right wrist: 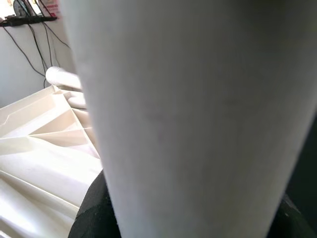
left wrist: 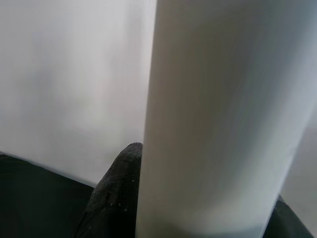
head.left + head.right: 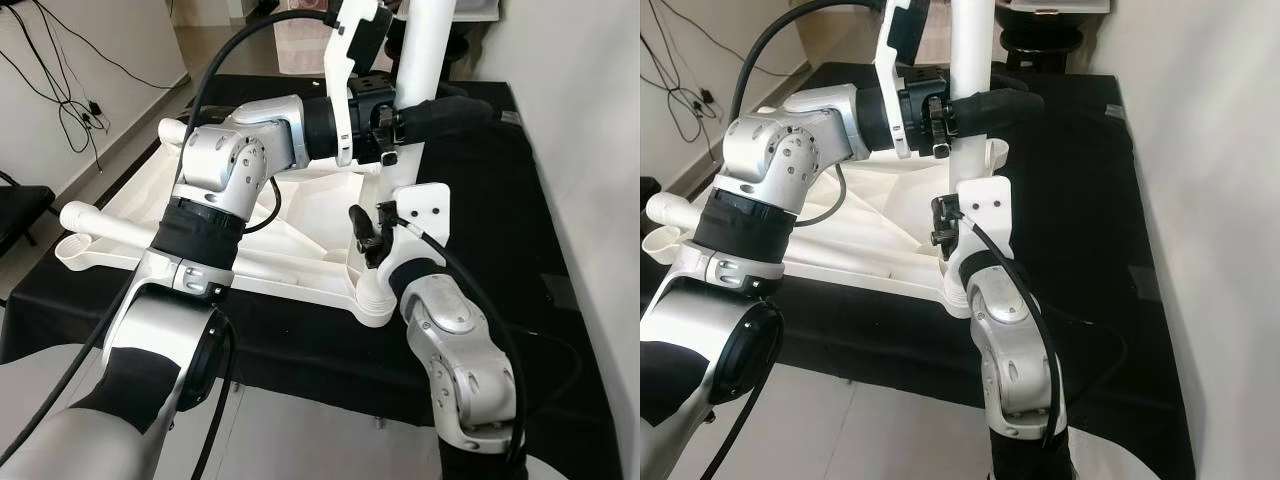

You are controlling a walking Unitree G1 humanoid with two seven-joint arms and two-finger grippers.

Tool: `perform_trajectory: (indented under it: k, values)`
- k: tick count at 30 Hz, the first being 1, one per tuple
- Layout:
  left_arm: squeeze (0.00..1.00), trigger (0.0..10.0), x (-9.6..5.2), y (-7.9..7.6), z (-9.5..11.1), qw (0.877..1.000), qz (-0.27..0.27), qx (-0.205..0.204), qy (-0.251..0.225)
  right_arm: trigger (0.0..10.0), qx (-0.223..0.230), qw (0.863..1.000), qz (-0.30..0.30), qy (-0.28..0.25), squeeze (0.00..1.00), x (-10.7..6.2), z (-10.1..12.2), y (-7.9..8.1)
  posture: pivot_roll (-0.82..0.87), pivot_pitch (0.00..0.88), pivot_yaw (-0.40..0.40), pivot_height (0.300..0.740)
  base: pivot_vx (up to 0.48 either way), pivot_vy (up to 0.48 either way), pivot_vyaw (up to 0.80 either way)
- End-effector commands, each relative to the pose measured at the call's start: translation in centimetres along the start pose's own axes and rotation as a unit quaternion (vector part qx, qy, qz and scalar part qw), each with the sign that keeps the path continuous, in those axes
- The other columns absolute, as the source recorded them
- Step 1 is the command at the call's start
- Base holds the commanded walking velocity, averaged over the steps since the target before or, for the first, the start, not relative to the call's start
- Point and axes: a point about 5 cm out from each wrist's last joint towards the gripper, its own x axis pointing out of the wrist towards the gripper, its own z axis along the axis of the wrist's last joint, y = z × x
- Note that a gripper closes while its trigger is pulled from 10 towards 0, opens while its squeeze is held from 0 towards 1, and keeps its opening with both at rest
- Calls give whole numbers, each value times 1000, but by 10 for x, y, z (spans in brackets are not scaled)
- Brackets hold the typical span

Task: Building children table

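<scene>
The left gripper is clenched around a white table leg, its black fingers wrapping the upright tube from the side. In the left wrist view the leg stands right against one dark finger.

Lower on the same leg, the right gripper is around the tube near its base, where it meets the corner of the tabletop. In the right wrist view the leg passes between dark fingers still open around it, so this gripper is not grasping the leg yet.

The white tabletop lies upside down, ribbed underside up, on a black cloth. Another white leg sticks out of its left side, lying level. Black cables hang on the wall at the left.
</scene>
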Motion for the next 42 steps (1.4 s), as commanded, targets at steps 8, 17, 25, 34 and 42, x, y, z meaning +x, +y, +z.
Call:
perform_trajectory:
  k: [8,17,25,34,42]
  values:
    - [0,0,5,-5,-2,1000,-21,-11,4,10000,17,965,261,-35,1000,17,15,30,-27,178,54,740,0,0,0]
    - [0,0,5,-6,-2,1000,-27,-11,5,10000,-74,864,497,-25,0,17,17,13,-11,174,59,740,0,0,0]
    - [0,0,6,-8,-2,1000,-28,-8,7,0,-66,844,532,4,0,32,10,1,7,169,62,740,0,0,0]
    - [0,10000,8,-9,-2,1000,-29,5,12,0,-51,832,553,6,0,37,2,0,3,164,70,740,0,0,0]
    - [1000,10000,10,-7,-3,1000,-22,-1,8,0,-48,830,555,2,0,38,-3,-3,-3,163,73,740,0,0,0]
